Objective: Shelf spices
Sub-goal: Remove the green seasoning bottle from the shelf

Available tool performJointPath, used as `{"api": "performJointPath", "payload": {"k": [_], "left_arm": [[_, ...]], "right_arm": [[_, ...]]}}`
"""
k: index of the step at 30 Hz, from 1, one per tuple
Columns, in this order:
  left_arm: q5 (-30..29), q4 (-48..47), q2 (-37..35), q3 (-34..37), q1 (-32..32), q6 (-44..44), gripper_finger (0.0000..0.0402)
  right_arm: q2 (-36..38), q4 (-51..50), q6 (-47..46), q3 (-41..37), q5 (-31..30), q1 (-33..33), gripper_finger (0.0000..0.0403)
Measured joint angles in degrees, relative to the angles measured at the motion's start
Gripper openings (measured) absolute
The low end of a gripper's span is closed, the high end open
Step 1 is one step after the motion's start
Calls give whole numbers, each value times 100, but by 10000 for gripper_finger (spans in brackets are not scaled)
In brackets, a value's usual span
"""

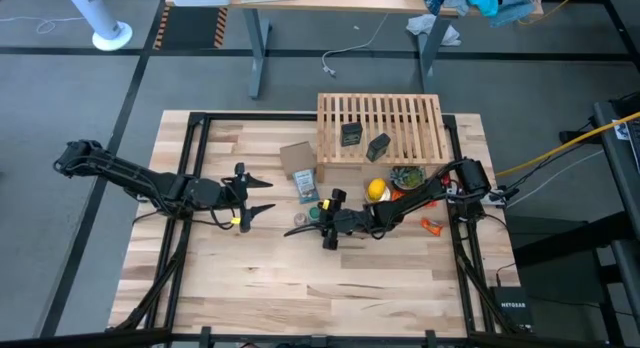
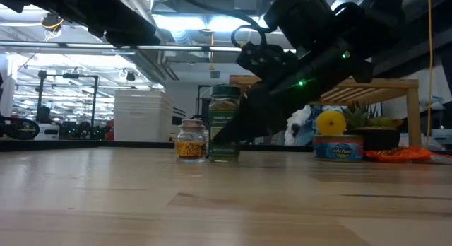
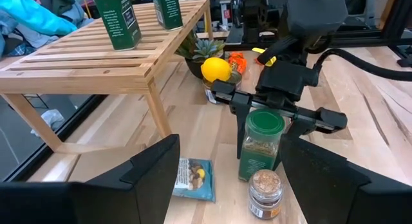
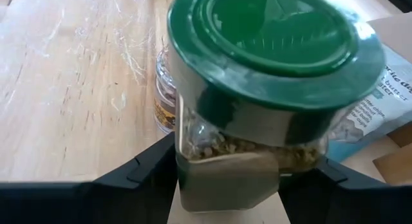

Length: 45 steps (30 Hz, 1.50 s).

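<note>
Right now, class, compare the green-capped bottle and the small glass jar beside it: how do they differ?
The green-capped bottle is taller; the small glass jar is short and squat. The bottle holds greenish-brown herbs, the jar orange-brown grains. The right gripper brackets the bottle; the jar stands free. Both stand upright on the table, not yet on the shelf.

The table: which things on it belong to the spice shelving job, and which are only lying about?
Belonging to the job:
- green bottle, between the right end effector fingers
- small glass jar
- two dark tins, on the shelf
- wooden shelf

Lying about:
- lemon
- blue packet
- cardboard box
</note>
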State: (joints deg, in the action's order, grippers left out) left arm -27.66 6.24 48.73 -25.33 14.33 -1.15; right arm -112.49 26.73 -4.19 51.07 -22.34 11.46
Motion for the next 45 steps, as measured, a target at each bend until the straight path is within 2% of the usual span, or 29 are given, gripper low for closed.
{"api": "performJointPath", "payload": {"k": [7,14,21,45], "left_arm": [[0,0,0,-2,0,-21,260],[-1,-110,0,-2,0,-487,260],[0,-196,2,-2,0,-456,260],[0,-1226,2,-6,0,-445,260]], "right_arm": [[4,-84,-1,0,15,4,230],[4,-89,0,-4,40,11,230],[4,-78,0,-7,42,13,230],[4,-1,-48,-17,-154,13,230]]}}
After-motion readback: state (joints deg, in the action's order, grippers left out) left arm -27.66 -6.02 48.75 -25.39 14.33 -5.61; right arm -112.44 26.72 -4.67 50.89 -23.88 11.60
